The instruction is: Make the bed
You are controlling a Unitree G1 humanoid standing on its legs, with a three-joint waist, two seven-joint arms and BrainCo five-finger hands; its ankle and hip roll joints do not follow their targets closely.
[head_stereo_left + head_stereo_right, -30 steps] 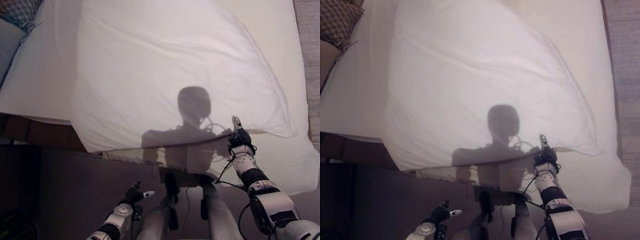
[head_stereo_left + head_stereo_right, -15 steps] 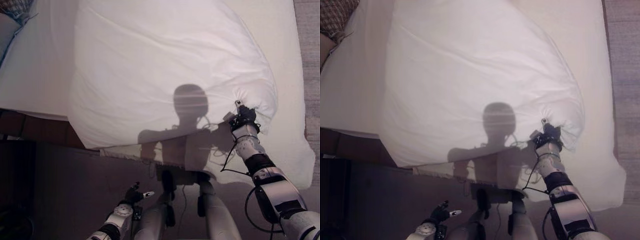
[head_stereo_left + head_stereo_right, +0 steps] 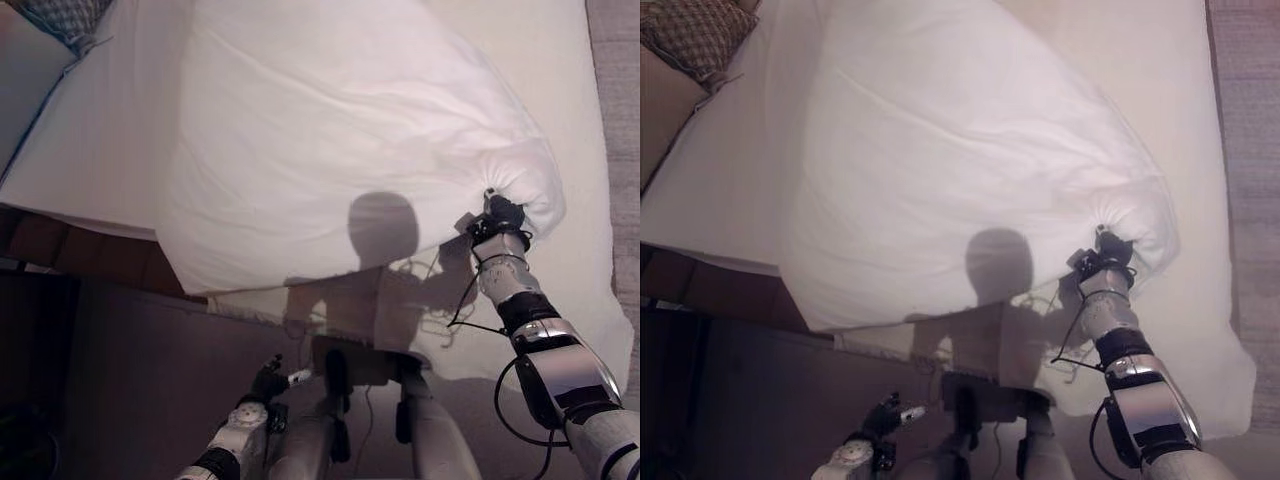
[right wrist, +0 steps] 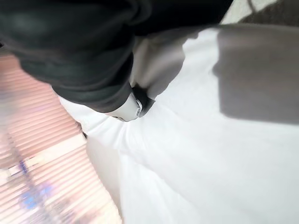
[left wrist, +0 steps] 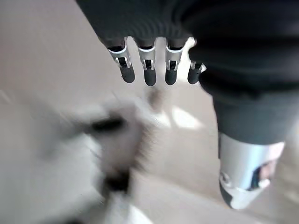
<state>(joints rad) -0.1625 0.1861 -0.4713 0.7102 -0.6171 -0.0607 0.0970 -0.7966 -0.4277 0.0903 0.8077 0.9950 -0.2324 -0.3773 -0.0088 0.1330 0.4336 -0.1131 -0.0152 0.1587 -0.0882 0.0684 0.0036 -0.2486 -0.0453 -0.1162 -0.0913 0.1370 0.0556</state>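
Your right hand [image 3: 497,216] was up at the near right corner of the white duvet [image 3: 340,150], its fingers curled into the cloth so that the fabric bunched into a puckered knot around them; the right wrist view showed white cloth pressed against the dark cover and a thumb closed on a fold. From that grip the duvet spread away over the bed, puffed and creased, with its near edge hanging over the side of the mattress [image 3: 590,330]. A lighter sheet [image 3: 110,140] lay bare along the duvet's left side and again past its right side, where the mattress corner stuck out toward you beyond the hand.

Your left hand [image 3: 272,381] hung low beside the bed, well apart from the duvet, over the dark floor [image 3: 140,380]. In its own wrist view the fingers [image 5: 149,77] ran straight out in a row and held nothing.

At the far left corner you had a patterned cushion [image 3: 695,35] resting against a plain pillow [image 3: 22,85]. Below the sheet's edge on the left, the reddish-brown bed frame [image 3: 80,258] showed. A strip of carpet [image 3: 1245,150] ran along the bed's right side.
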